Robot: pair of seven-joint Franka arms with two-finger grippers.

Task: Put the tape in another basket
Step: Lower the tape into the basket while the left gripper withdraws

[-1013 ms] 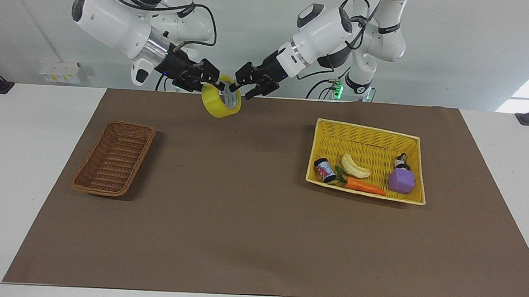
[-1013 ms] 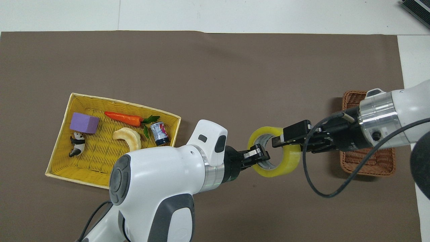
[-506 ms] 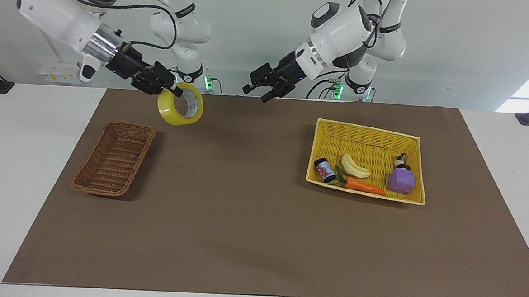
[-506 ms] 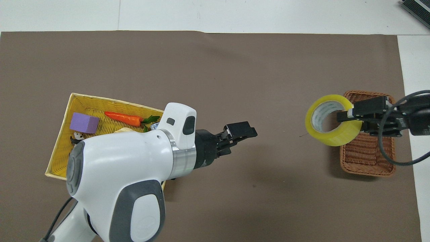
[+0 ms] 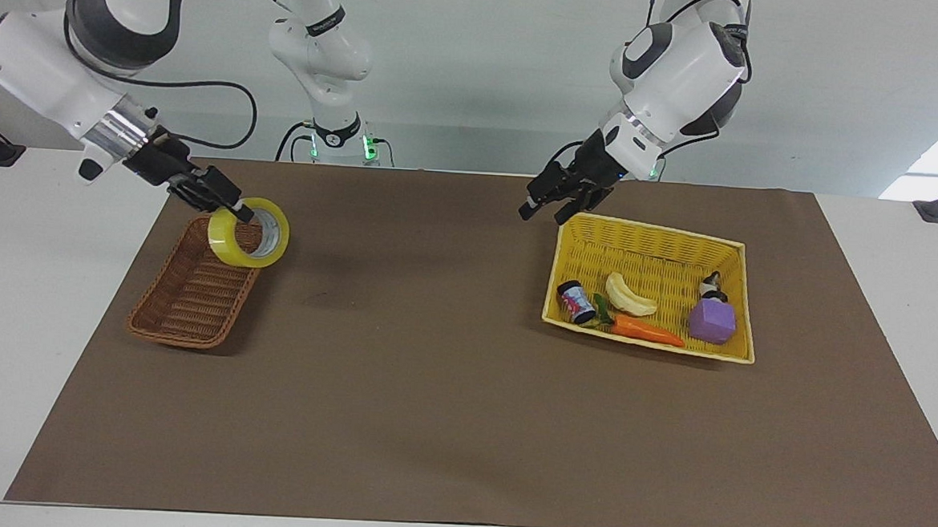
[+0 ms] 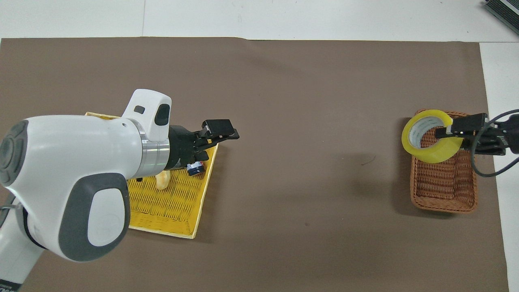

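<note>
A: Where's the tape [image 5: 249, 232] sitting rn?

B: It isn't sitting. The right gripper [image 5: 230, 204] is holding it up in the air, over the end of the brown basket [image 5: 194, 297] farthest from the robots. One finger is going thru the core, the other is pressing outside the wall of the roll, so it's clamping the roll's wall. Roll is tilting, hole facing partly sideways.

A: Touching the basket?

B: Can't tell for sure. In the facing view the roll is overlapping the basket rim, w/ no clear gap showing. From overhead it's covering that end of the basket too, so part of the rim is hidden under it.

A: And the left gripper [image 5: 543, 204]?

B: Hanging over the mat just beside the yellow basket [image 5: 730, 253], at its corner toward the brown basket. Fingers are standing apart, nothing btwn them.

A: What's in the yellow basket?

B: Banana [image 5: 629, 295], carrot [image 5: 647, 331], small can [image 5: 576, 301], purple block [image 5: 712, 320], and a small dark figure [image 5: 711, 286] beside the block, too small to make out. Overhead, the left arm is blocking most of that basket; only bits of the can [image 6: 196, 168] and banana [image 6: 163, 179] are peeking out.

A: Right arm fully in view?

B: Overhead, no: it's being cut off at the frame edge, only the gripper and cable showing.
</note>
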